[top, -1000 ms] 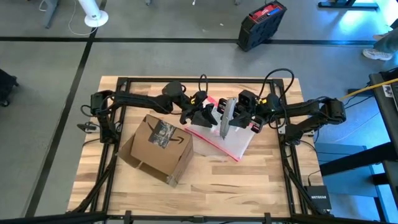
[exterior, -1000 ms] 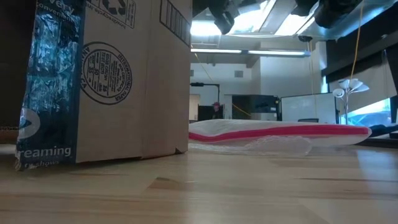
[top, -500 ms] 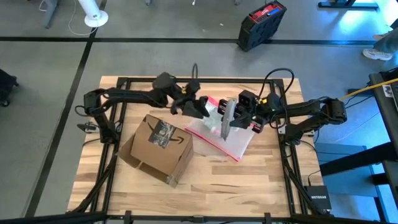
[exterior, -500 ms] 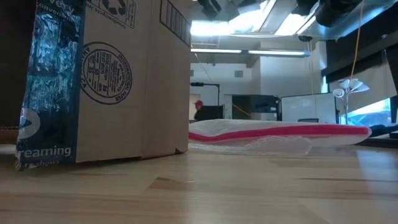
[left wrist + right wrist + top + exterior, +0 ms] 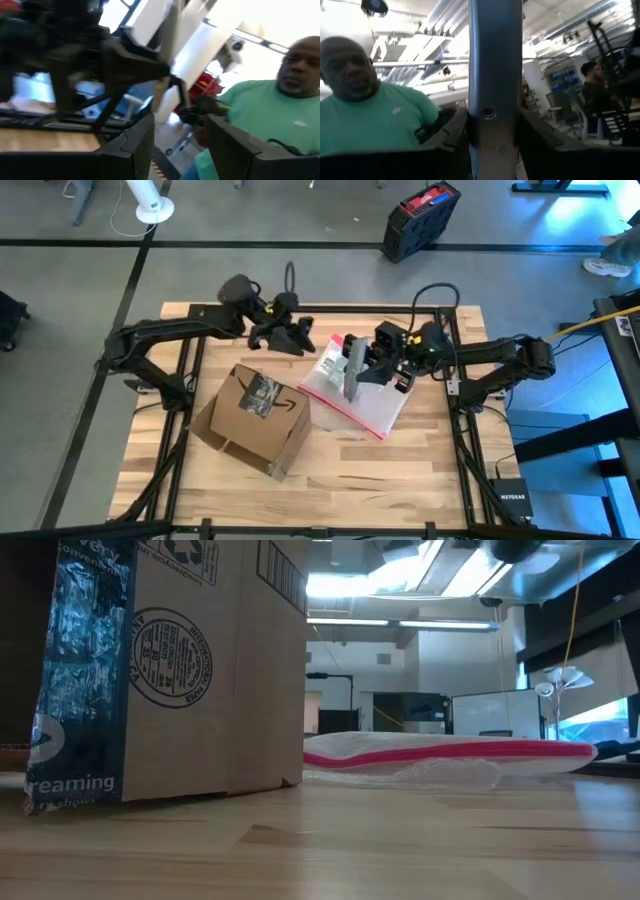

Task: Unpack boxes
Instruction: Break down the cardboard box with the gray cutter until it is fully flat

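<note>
So from table level, the cardboard box fills the left side, standing upright on the wooden table. Its near corner has a strip of dark blue-black printed tape running down it with white lettering at the bottom, and there's a round stamp printed on the brown side. Just to the right, a flat clear pouch with a pink-red band lies on the tabletop, close to the box's bottom corner. Behind that is a dim room with bright ceiling lights and a yellow cable hanging down on the right.
</note>
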Motion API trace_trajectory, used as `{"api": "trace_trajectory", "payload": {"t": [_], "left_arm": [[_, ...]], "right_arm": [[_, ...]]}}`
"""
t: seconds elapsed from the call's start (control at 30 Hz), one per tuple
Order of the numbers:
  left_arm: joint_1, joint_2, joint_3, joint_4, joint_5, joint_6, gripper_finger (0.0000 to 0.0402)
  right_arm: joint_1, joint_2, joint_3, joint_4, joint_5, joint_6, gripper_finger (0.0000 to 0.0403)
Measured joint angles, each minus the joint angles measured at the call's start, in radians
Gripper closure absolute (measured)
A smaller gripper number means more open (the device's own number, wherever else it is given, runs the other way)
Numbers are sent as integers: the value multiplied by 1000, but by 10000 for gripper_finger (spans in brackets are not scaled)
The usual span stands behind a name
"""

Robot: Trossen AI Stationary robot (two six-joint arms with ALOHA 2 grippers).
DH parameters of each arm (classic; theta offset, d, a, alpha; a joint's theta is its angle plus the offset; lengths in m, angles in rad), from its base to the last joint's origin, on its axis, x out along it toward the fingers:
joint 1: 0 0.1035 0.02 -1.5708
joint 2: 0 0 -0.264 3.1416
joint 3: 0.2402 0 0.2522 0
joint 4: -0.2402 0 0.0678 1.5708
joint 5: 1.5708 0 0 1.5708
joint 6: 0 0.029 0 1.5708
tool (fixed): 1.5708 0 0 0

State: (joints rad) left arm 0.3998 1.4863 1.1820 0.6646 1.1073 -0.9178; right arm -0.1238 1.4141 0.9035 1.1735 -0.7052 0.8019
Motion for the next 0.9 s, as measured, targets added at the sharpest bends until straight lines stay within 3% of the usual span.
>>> {"api": "trace_trajectory", "payload": {"t": [0.2,0.43,0.63,0.9], "left_arm": [[46,-111,0,-310,-3,175,237],[60,-243,0,-709,-13,409,237],[61,-331,0,-1016,-55,581,237],[84,-422,0,-1263,-63,709,237]], "right_arm": [[1,101,164,-285,-109,-54,278],[27,209,396,-762,-169,-278,278],[26,303,651,-1185,-134,-519,278],[29,440,1005,-1673,-6,-774,278]]}}
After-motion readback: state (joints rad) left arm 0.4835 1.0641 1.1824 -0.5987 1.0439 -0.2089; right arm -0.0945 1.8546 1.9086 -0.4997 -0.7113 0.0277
